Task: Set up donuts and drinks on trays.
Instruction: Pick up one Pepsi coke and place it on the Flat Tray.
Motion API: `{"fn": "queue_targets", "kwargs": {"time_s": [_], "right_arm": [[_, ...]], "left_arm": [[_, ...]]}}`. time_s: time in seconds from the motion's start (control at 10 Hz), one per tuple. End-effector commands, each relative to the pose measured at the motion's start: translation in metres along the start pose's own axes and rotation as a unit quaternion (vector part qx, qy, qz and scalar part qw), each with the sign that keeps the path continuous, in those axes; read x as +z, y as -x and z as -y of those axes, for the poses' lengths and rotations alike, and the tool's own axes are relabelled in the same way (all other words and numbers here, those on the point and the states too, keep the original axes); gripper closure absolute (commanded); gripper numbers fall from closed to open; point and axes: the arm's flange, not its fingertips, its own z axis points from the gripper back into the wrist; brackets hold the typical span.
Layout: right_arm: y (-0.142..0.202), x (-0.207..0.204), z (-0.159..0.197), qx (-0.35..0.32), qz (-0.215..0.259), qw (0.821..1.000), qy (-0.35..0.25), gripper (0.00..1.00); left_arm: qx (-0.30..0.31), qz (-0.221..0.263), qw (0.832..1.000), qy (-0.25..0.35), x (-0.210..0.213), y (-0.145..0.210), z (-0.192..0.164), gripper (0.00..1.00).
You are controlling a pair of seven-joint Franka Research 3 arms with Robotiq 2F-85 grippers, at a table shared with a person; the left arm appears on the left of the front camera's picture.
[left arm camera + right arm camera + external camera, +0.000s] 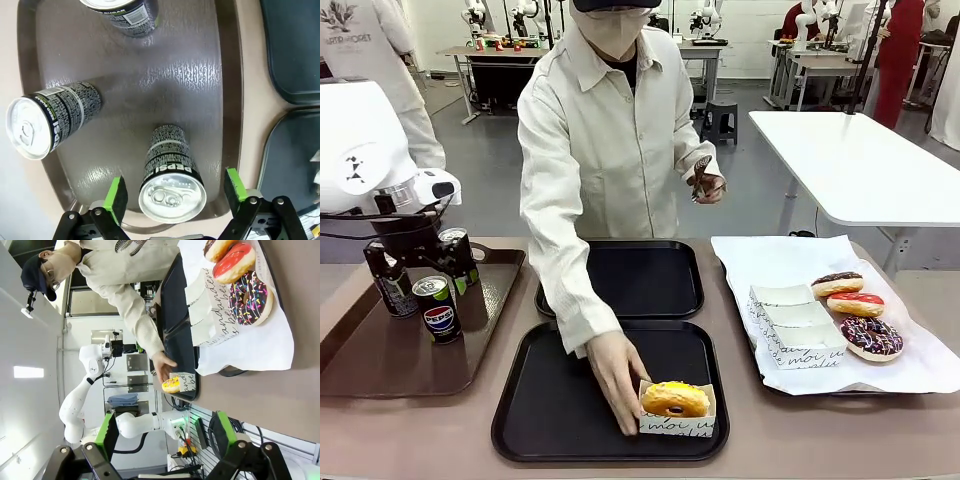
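Both gape empty: right end effector [165, 430], and left end effector [175, 192] straddling a can [167, 155] by brown tray [229, 100] rim.

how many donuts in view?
4. Golden-yellow glazed ring donut in a white paper boat on the near black tray; chocolate donut, red-iced donut, sprinkled dark donut on the white paper.

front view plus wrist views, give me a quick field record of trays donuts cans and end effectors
near black tray: yellow donut in paper boat, person's hand beside it
far black tray: right behind the near one
brown tray: three cans standing
paper-lined tray: chocolate donut, red-iced donut, sprinkled donut, empty boats
left end effector: open, pads either side of one can, apart from it
right end effector: open, holding nothing
person's other hand: holding tongs
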Motion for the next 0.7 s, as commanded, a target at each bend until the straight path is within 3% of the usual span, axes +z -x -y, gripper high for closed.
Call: {"fn": "queue_targets", "kwargs": {"time_s": [0.0, 0.4, 0.5, 0.6], "right_arm": [[0.0001, -0.0005, 0.0002, 0.007, 0.000, 1.000, -0.005, 0.00], [0.0001, -0.0005, 0.0002, 0.007, 0.000, 1.000, -0.005, 0.00], [0.0001, -0.0005, 0.0002, 0.007, 0.000, 1.000, -0.005, 0.00], [0.0001, -0.0005, 0.0002, 0.007, 0.000, 1.000, -0.005, 0.00]], "left_arm": [[0.018, 0.005, 1.000, -0.017, -0.0085, -0.0071, 0.0048, 0.00], [0.018, -0.005, 0.999, -0.046, -0.0165, -0.0079, 0.0034, 0.03], [0.018, 0.000, 0.999, -0.047, -0.0173, -0.0083, 0.0033, 0.44], [0.018, 0.004, 0.999, -0.049, -0.0171, -0.0084, 0.0036, 0.52]]}}
